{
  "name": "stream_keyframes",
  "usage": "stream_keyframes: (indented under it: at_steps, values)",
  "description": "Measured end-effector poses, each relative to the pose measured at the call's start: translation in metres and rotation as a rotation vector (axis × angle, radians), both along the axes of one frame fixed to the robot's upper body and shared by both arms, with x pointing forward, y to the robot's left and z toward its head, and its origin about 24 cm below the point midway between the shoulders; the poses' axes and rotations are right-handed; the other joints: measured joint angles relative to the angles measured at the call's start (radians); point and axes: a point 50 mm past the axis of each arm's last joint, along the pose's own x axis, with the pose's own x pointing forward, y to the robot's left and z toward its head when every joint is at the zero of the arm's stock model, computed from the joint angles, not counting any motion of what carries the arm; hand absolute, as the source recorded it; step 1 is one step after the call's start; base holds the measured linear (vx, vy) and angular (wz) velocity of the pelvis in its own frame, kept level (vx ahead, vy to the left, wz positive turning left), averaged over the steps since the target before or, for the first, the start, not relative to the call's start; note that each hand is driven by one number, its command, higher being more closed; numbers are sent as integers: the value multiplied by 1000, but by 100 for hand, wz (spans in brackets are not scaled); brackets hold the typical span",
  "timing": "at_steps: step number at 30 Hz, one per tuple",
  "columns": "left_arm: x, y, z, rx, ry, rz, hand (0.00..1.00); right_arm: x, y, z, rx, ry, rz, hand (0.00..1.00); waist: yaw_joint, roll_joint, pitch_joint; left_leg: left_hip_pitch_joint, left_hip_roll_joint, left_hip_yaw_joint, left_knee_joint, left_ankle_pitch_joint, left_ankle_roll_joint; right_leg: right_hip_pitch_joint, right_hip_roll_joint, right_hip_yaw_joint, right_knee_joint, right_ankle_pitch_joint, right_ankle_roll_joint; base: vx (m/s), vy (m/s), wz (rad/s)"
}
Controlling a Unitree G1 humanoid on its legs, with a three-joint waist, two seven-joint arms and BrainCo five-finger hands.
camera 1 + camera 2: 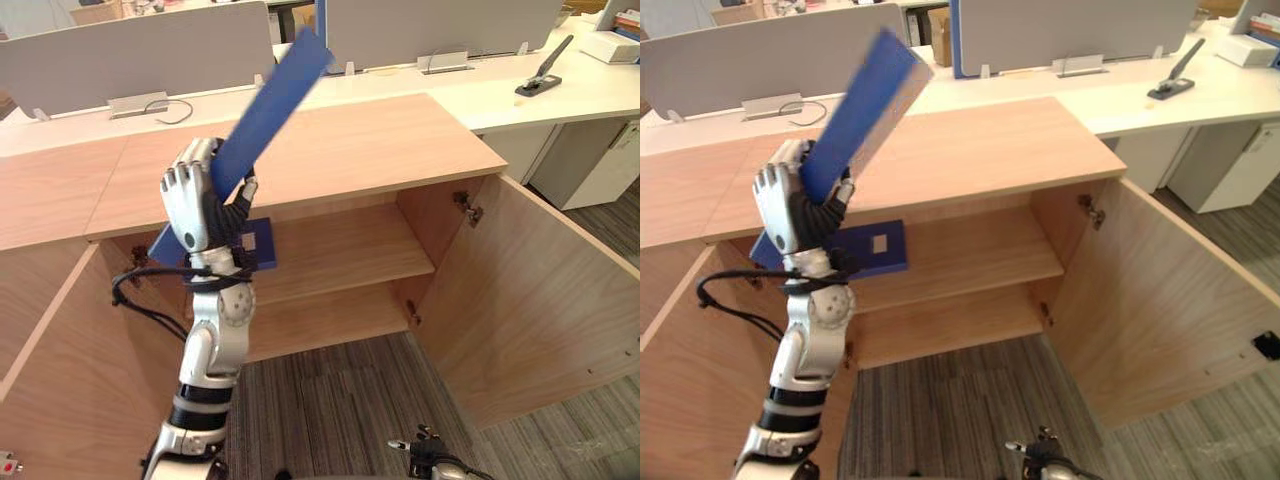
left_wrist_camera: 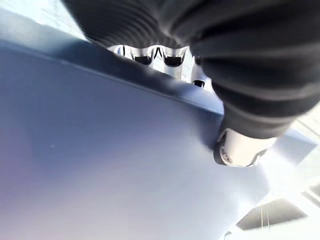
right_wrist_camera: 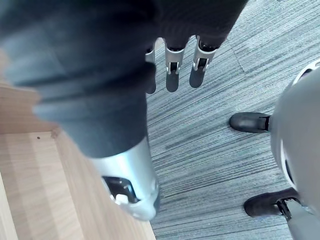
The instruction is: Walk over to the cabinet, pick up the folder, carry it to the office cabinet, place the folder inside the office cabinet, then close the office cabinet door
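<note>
My left hand (image 1: 190, 205) is raised in front of the open office cabinet (image 1: 340, 250), its fingers curled round the lower end of a blue folder (image 1: 270, 110). The folder slants up and to the right, over the cabinet top. In the left wrist view the folder's blue face (image 2: 100, 165) lies against the fingers and thumb. Behind the hand, a flat blue piece with a white label (image 1: 875, 250) rests on the upper shelf; I cannot tell whether it is joined to the held folder. My right hand (image 3: 172, 70) hangs low over the carpet, fingers straight and holding nothing.
Both cabinet doors stand wide open, the right door (image 1: 540, 290) and the left door (image 1: 60, 380). Behind the cabinet runs a white desk with grey screens (image 1: 140, 50) and a black stapler (image 1: 540, 75). A white pedestal (image 1: 600, 160) stands at the right. Grey carpet (image 1: 330, 400) lies in front.
</note>
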Motion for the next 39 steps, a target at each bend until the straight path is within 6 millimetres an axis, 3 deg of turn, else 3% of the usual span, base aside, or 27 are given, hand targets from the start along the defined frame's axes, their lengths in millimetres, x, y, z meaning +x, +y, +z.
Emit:
stream_keyframes:
  at_steps: [3,7,14,16,19,26,31,33,35,39]
  values:
    - [-21,20,-2,-244,-59,-57,100,2,3,1,12,-20,3,0,11,8,-5,-1,7,-1,0,2,3,-10,0,0,17,-6,-2,-43,-6,0]
    - [-49,35,-7,-364,-96,-89,100,14,14,8,35,-100,42,0,23,7,-5,-3,5,-3,-1,5,7,-14,-1,-1,23,-6,-1,-45,10,1]
    - [-104,58,15,-566,-397,-357,100,73,37,56,132,-465,54,0,36,6,-6,-7,4,-15,0,10,10,-14,-3,-12,25,-6,-1,-26,8,5]
    - [-112,65,16,-623,-468,-404,100,81,40,67,154,-531,34,0,36,5,-8,-16,4,-28,0,16,11,-16,-4,-25,24,-6,-1,-27,-4,17]
    - [-117,73,9,-709,-482,-448,100,91,43,81,194,-610,12,0,37,4,-7,-17,4,-31,0,18,11,-16,-3,-28,25,-6,-1,-20,2,4]
    - [-116,80,-12,-843,-381,-513,100,116,55,147,392,-946,-9,0,38,-4,-4,-16,5,-31,0,19,12,-16,-3,-28,28,-6,-1,-23,7,0]
    - [-102,78,-27,-858,-244,-494,100,143,63,213,549,-1220,64,0,38,-19,4,-13,6,-29,0,21,13,-17,-3,-26,34,-5,-1,-13,4,-1]
    - [-96,74,-34,-845,-172,-491,100,159,74,256,653,-1381,160,0,39,-24,6,-12,7,-25,0,22,13,-20,-4,-23,40,-5,-1,-32,12,-4]
    - [-92,71,-38,-843,-128,-494,100,165,86,281,731,-1464,218,0,41,-25,7,-12,7,-24,0,23,14,-21,-4,-22,41,-5,-2,-17,6,-1]
    - [-84,62,-45,-792,-31,-480,100,171,115,309,863,-1506,375,0,46,-25,7,-9,7,-22,0,23,14,-20,-4,-20,43,-5,-2,0,0,0]
